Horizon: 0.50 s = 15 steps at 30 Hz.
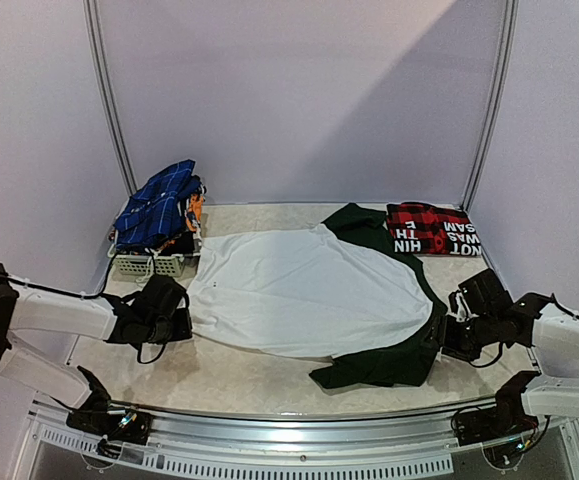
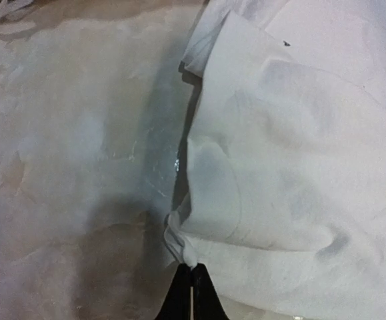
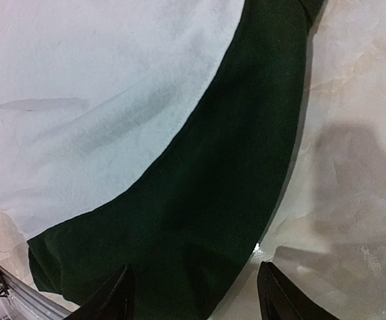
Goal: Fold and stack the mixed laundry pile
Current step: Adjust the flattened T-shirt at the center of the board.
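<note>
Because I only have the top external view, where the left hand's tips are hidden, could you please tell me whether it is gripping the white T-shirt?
Observer: Yes, the left wrist view shows the left hand shut on a bunched bit of the white T-shirt at its edge.
Operator: Thank you; is the right hand gripping as well?
Observer: No, the right hand stands open over the shirt's dark green part, gripping nothing.

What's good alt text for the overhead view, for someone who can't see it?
A white T-shirt with dark green sleeves lies spread on a table; the left end effector pinches its edge, and the right end effector is open at a green sleeve. Behind are a folded red plaid shirt and a basket topped with blue checked cloth.
</note>
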{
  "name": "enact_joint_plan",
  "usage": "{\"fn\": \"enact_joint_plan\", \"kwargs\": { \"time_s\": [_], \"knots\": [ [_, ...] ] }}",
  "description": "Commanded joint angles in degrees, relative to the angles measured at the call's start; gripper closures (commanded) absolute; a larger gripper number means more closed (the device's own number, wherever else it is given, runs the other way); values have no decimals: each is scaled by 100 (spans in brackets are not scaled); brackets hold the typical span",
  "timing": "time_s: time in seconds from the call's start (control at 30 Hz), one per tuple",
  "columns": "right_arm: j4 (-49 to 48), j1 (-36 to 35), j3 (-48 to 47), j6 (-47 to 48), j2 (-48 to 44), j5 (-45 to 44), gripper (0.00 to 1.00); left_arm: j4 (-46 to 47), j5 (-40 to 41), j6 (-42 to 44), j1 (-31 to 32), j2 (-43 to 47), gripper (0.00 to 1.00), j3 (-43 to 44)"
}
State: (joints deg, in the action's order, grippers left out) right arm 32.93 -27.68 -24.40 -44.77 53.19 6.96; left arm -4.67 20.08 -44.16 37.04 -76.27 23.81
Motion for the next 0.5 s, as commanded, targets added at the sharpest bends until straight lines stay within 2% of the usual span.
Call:
{"fn": "enact_joint_plan", "kwargs": {
  "time_s": [0.0, 0.23, 0.47],
  "knots": [
    [14, -101, 79, -70, -132, 107, 36, -987, -123, -202, 155, 697, 100, 75],
    [26, -226, 133, -131, -132, 158, 36, -2746, -271, -656, 303, 2158, 100, 3],
    [-62, -449, 223, -214, 7, 334, 36, -3076, -552, -888, 341, 2736, 100, -30]
  ]
}}
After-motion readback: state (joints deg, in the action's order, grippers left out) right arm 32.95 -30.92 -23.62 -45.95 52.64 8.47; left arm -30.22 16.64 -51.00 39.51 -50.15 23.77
